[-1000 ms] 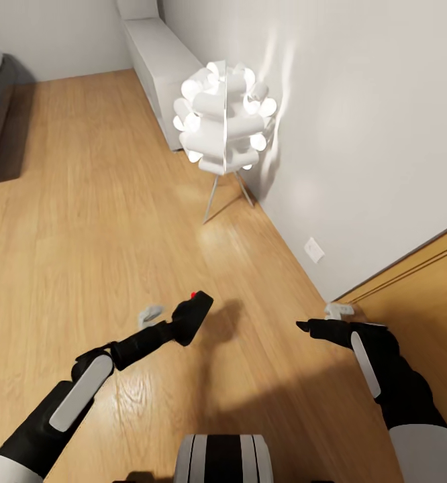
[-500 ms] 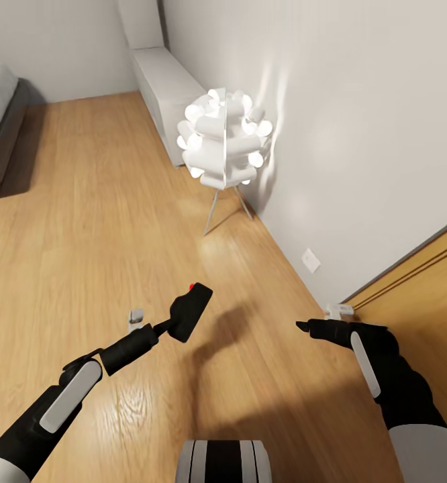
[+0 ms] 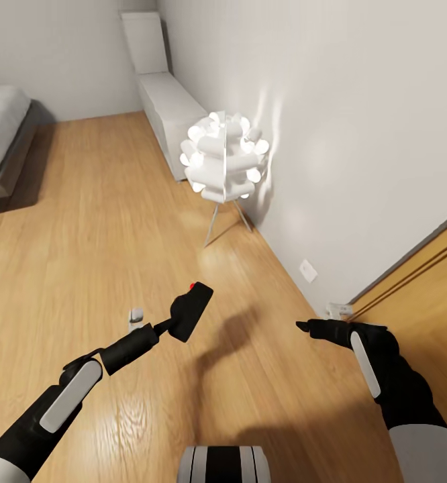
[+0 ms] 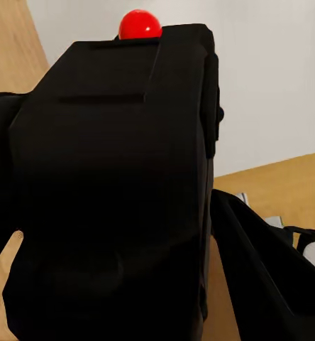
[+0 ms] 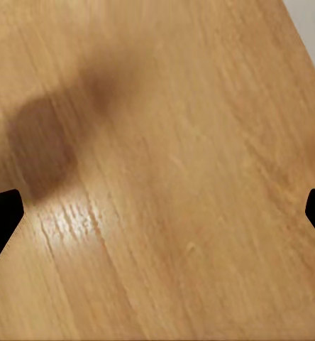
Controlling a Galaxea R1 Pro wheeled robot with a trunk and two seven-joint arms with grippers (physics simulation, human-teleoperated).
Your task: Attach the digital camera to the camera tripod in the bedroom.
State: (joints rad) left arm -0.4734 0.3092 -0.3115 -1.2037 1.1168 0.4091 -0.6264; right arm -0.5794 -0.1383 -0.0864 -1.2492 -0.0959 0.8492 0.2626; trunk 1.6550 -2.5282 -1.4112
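Observation:
My left gripper [image 3: 183,323] is shut on the digital camera [image 3: 190,310], a small black body with a red round button [image 3: 193,286] on top, held above the wood floor. In the left wrist view the digital camera [image 4: 115,192] sits close up between the fingers, red button [image 4: 140,23] at its upper edge. My right gripper [image 3: 309,328] hovers open and empty over the floor; its fingertips [image 5: 0,213] stand far apart in the right wrist view. The camera tripod is out of view.
A glowing white lamp [image 3: 223,155] on thin metal legs stands by the grey wall ahead. Behind it runs a low white cabinet [image 3: 170,100]. The grey bed [image 3: 2,134] lies far left. A wooden panel [image 3: 425,268] is at the right. Bare wood floor spreads between.
The whole view has shifted, showing more of the room's far end and the bed. The left arm has reached out a little further with the camera. The right arm holds its pose.

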